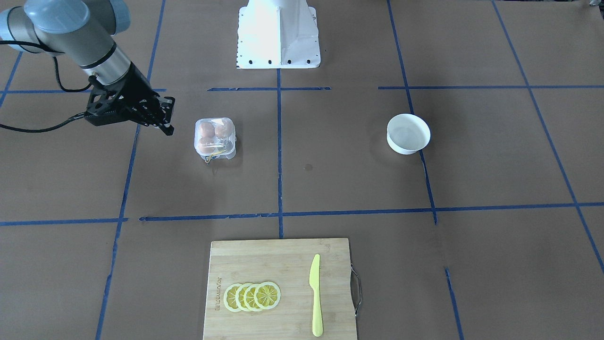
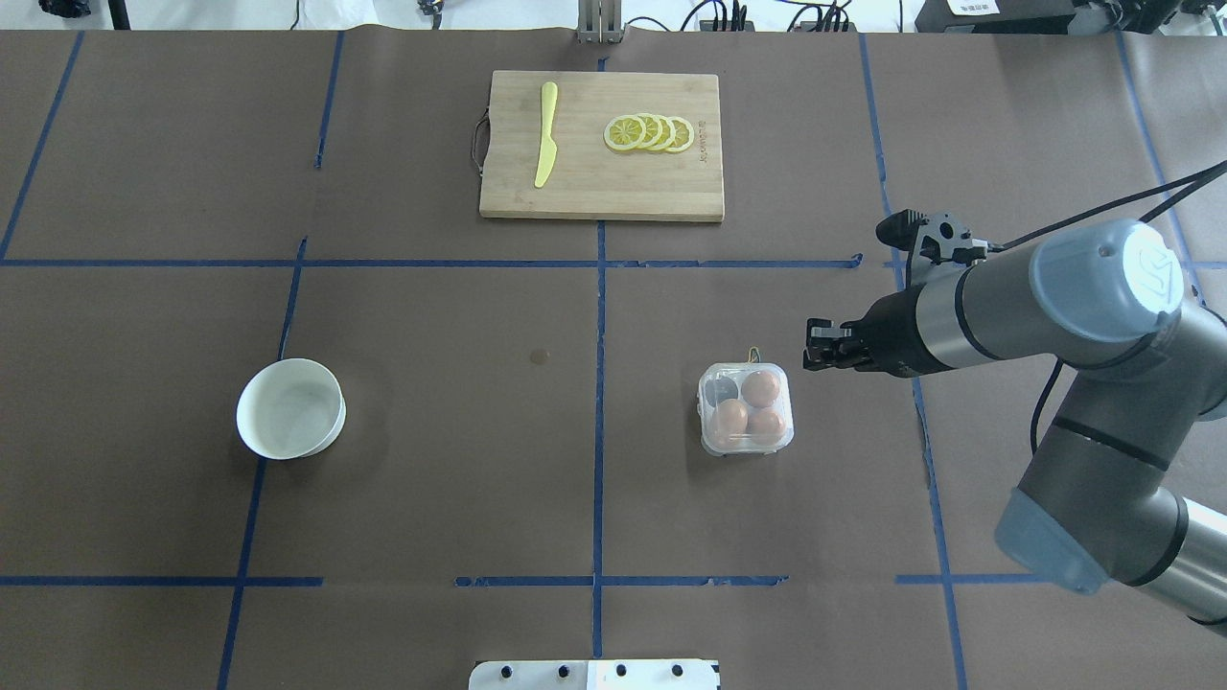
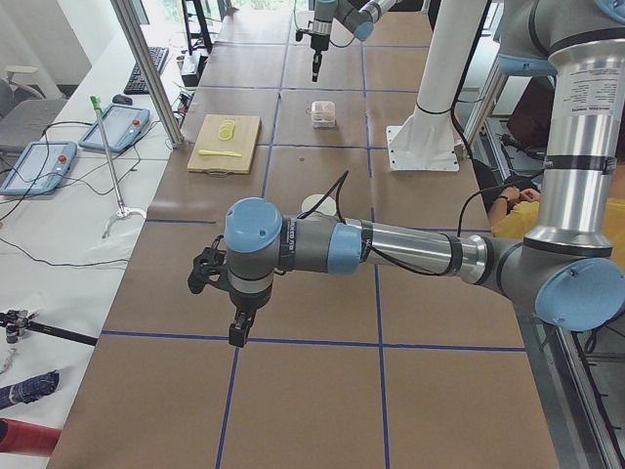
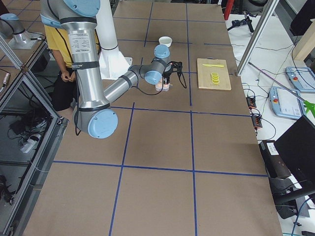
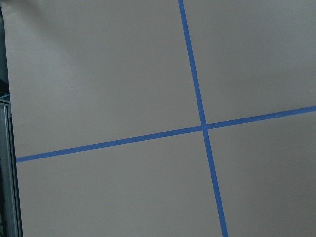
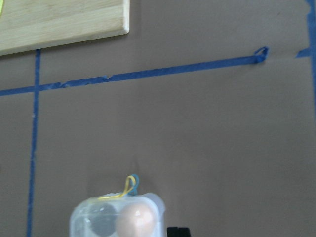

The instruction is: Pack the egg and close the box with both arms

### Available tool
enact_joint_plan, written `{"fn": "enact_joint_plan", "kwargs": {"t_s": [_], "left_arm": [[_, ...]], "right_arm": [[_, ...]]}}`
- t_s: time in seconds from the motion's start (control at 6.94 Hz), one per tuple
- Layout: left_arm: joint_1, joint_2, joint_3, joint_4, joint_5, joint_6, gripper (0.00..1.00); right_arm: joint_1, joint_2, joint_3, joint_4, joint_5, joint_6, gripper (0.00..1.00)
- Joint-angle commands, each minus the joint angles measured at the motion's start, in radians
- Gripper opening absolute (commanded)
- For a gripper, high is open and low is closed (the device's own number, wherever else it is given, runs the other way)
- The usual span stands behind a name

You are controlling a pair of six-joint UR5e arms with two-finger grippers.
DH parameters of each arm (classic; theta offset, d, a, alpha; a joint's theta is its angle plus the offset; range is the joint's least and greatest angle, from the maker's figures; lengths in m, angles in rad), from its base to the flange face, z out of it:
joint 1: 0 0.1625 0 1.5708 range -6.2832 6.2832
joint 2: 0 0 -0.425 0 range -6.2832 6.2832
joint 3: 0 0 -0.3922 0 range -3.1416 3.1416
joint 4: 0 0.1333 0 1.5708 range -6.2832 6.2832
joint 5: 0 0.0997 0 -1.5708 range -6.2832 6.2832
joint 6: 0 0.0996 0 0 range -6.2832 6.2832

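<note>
The clear box (image 2: 746,407) stands right of the table's middle with its lid down over the cups; it also shows in the front view (image 1: 215,138). Three orange-brown eggs are inside, one of them the egg (image 2: 762,386); the fourth cup looks dark and empty. A yellow cord (image 6: 127,188) loops at its far edge. My right gripper (image 2: 813,347) hangs just beyond the box's far right corner, apart from it, fingers together and empty. My left gripper (image 3: 237,332) shows only in the left side view, far from the box and empty; I cannot tell whether it is open or closed.
A round white bowl (image 2: 289,407) sits on the left half. A wooden cutting board (image 2: 602,182) at the far edge holds lemon slices (image 2: 650,133) and a yellow knife (image 2: 545,147). The white base block (image 1: 278,33) stands at the near edge.
</note>
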State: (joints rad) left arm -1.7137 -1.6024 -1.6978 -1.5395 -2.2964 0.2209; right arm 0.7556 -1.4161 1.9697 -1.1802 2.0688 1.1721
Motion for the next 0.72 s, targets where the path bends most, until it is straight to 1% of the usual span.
{"fn": "enact_joint_plan", "kwargs": {"t_s": [0.0,0.14,0.29,0.43,0.58], "left_arm": [[0.000,0.001,0.006,-0.041,0.005,-0.001,1.00],[0.000,0.012,0.004,-0.041,0.008,0.000,1.00],[0.000,0.015,0.003,-0.039,0.008,0.000,1.00],[0.000,0.018,0.003,-0.044,0.002,0.005,1.00],[0.002,0.019,0.003,-0.042,0.002,0.005,1.00]], "right_arm": [[0.193,-0.110,-0.002,-0.100,0.109,-0.300,0.28],[0.282,-0.188,-0.012,-0.114,0.135,-0.480,0.72],[0.383,-0.267,-0.014,-0.137,0.145,-0.653,1.00],[0.494,-0.312,-0.012,-0.210,0.180,-0.799,1.00],[0.586,-0.342,-0.011,-0.284,0.192,-0.907,1.00]]}}
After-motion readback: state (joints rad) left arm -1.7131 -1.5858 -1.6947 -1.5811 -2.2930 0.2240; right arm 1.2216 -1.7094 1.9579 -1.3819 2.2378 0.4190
